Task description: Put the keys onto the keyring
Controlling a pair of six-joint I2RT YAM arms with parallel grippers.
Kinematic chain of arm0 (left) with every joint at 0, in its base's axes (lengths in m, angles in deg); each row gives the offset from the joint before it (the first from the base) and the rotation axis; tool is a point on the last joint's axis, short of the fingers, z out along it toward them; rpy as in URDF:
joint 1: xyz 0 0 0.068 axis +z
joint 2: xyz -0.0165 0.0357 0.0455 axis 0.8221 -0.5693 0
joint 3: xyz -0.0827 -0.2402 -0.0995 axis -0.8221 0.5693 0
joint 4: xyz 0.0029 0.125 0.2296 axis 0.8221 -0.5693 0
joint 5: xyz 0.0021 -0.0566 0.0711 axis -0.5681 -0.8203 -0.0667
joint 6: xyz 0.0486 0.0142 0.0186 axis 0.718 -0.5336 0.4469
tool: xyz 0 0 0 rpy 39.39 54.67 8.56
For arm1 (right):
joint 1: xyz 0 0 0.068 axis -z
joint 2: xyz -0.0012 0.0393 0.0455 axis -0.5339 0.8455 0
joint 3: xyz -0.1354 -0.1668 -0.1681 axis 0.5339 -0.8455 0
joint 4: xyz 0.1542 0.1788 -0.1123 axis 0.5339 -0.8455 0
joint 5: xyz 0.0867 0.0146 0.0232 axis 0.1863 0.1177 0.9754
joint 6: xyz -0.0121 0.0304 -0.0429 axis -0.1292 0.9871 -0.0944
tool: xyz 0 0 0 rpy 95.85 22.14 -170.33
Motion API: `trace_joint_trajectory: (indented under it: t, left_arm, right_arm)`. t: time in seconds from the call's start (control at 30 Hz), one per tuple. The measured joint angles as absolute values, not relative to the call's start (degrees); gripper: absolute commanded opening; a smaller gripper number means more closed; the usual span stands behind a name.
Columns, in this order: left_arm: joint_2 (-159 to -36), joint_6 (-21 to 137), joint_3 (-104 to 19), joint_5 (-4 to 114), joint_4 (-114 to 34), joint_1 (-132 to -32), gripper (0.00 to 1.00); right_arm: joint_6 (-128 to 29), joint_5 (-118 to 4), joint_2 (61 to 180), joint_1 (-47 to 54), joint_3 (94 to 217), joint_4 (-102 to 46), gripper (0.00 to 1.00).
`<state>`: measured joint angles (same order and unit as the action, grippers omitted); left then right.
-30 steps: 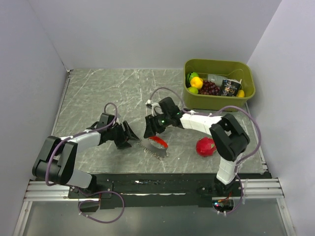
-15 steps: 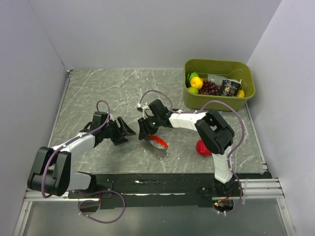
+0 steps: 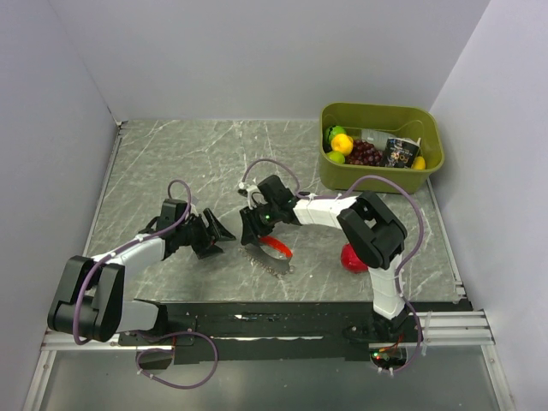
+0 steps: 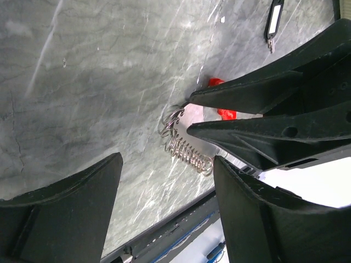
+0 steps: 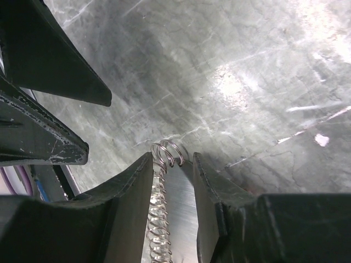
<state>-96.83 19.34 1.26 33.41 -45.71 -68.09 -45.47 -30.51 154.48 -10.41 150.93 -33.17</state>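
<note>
The keys lie on the grey marble table near its front edge: a curved red piece point(image 3: 276, 247) joined to a silvery jagged strip point(image 3: 267, 261) with wire coils along one side point(image 5: 158, 219). My right gripper point(image 3: 247, 231) is closing on the strip's end, which fills the gap between its fingers in the right wrist view point(image 5: 171, 159). My left gripper point(image 3: 219, 241) is open and empty just left of the strip's end, its jaws facing the coils point(image 4: 186, 153). A small dark oval tag with a pale centre, the keyring point(image 4: 272, 19), lies farther back on the table.
An olive-green bin point(image 3: 377, 109) holding fruit and a packet stands at the back right. A round red fruit point(image 3: 357, 257) lies right of the keys beside the right arm. The table's front edge and a black rail point(image 3: 282, 312) run just below the keys.
The right gripper has moved left along the keys to the strip's end. The left gripper has barely moved. Over the last half second there is almost no motion.
</note>
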Motion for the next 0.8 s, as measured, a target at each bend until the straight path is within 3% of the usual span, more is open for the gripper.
trace_joint_trajectory:
  t: [0.23,0.6,0.67,0.8]
  left_arm:
    - [-96.83,19.32,1.26,33.30,-45.67,-68.07,0.74]
    - [-96.83,19.30,1.30,33.02,-44.84,-68.05,0.74]
    - [-96.74,19.32,1.30,33.02,-44.84,-68.01,0.74]
    - [-96.52,19.34,1.26,33.02,-44.84,-68.01,0.74]
  right_arm:
    - [-45.87,-30.29,155.63,-11.10,151.01,-32.86,0.38]
    - [-46.72,-30.14,156.18,-11.10,151.06,-32.25,0.24]
    - [-46.67,-30.09,156.25,-11.13,151.06,-32.12,0.13]
    - [-46.65,-29.79,156.44,-11.41,150.99,-31.68,0.01]
